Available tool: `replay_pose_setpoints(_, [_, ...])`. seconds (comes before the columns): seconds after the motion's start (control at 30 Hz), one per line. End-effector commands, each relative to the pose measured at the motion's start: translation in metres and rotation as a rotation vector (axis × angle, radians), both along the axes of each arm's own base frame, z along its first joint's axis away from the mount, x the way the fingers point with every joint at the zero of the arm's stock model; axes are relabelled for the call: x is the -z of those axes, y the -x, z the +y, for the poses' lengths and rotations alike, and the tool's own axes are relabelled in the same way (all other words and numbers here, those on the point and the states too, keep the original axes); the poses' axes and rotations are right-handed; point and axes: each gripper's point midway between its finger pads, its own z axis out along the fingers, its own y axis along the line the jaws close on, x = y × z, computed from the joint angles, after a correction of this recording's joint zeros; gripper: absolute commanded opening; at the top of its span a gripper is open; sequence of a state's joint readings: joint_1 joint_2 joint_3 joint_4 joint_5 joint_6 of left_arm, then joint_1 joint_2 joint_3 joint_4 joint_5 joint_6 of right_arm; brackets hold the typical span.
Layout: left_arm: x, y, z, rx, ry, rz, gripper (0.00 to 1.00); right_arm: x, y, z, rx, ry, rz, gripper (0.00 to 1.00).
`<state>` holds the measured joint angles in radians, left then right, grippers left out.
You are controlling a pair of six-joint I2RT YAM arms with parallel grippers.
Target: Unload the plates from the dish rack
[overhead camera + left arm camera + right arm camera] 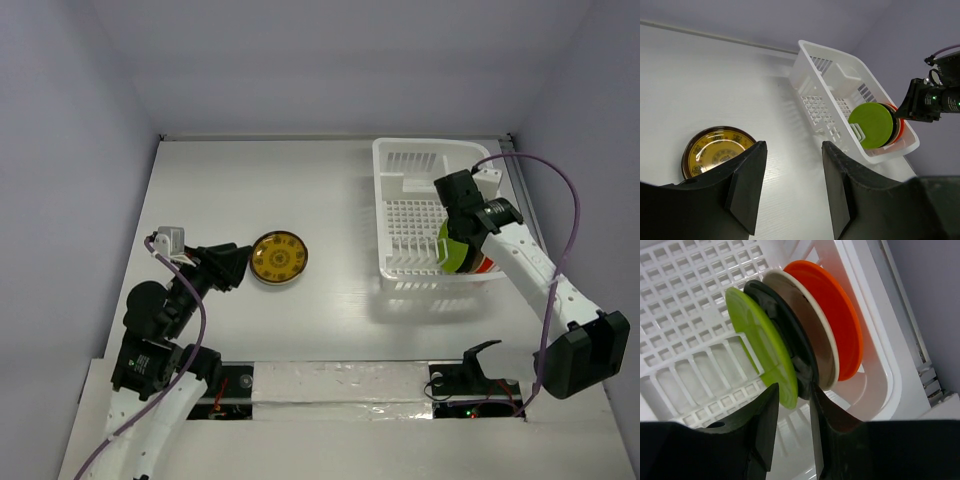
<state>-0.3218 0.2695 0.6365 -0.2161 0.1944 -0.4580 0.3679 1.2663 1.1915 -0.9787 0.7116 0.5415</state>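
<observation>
Four round plates are seen standing on edge in the white plastic slotted dish rack (425, 143) at the far right of the pale table (250, 180). From left to right they are a lime green plate (757, 340), a black plate (790, 335), a tan plate (812, 335) and an orange-red plate (835, 315). They are packed face to face and lean slightly, with flat faces turned left and right and rims running near to far.

The right gripper (792, 390) is held over this row with its jaws set narrow. The upper rim of the lime green plate lies between them and the black plate's rim sits close by the other finger. Whether the pads press on the rim cannot be told.

The closing line of the jaws is laid across the plates' thickness, so an upward lift is judged to be what is called for. Taking the black plate along is the risk.

A fifth, brown-and-yellow patterned plate (278, 258) lies flat on the table, just right of the left gripper (793, 147). That gripper's jaws are spread wide and hold nothing. The left arm is well apart from the rack, so the right arm is the nearer one.
</observation>
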Motion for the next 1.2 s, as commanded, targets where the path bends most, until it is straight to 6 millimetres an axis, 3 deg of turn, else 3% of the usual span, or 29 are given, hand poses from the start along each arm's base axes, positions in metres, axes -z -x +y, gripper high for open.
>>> replay_pose_setpoints(0.0, [-0.021, 0.005, 0.001, 0.001, 0.024, -0.062, 0.45, -0.001, -0.007, -0.001, -0.032, 0.007, 0.009, 0.37])
replay_pose_setpoints(0.27, [-0.021, 0.005, -0.001, 0.012, 0.023, -0.061, 0.45, 0.023, -0.022, 0.004, -0.048, 0.017, 0.057, 0.36])
replay_pose_setpoints(0.5, [-0.021, 0.005, -0.001, 0.012, 0.024, -0.064, 0.45, 0.015, -0.028, 0.0, -0.041, 0.051, 0.051, 0.29])
replay_pose_setpoints(0.63, [-0.022, 0.006, -0.001, 0.01, 0.026, -0.064, 0.45, 0.021, -0.032, 0.004, -0.063, 0.052, 0.075, 0.27])
replay_pose_setpoints(0.77, [-0.021, 0.006, -0.001, 0.01, 0.024, -0.064, 0.45, 0.023, -0.035, 0.002, -0.069, 0.081, 0.095, 0.19])
replay_pose_setpoints(1.0, [-0.021, 0.006, 0.0, 0.006, 0.025, -0.064, 0.45, -0.008, -0.036, -0.005, -0.081, 0.117, 0.048, 0.0])
replay_pose_setpoints(1.17, [-0.021, 0.005, 0.0, 0.006, 0.024, -0.062, 0.45, -0.021, -0.034, -0.003, -0.104, 0.103, 0.012, 0.0])
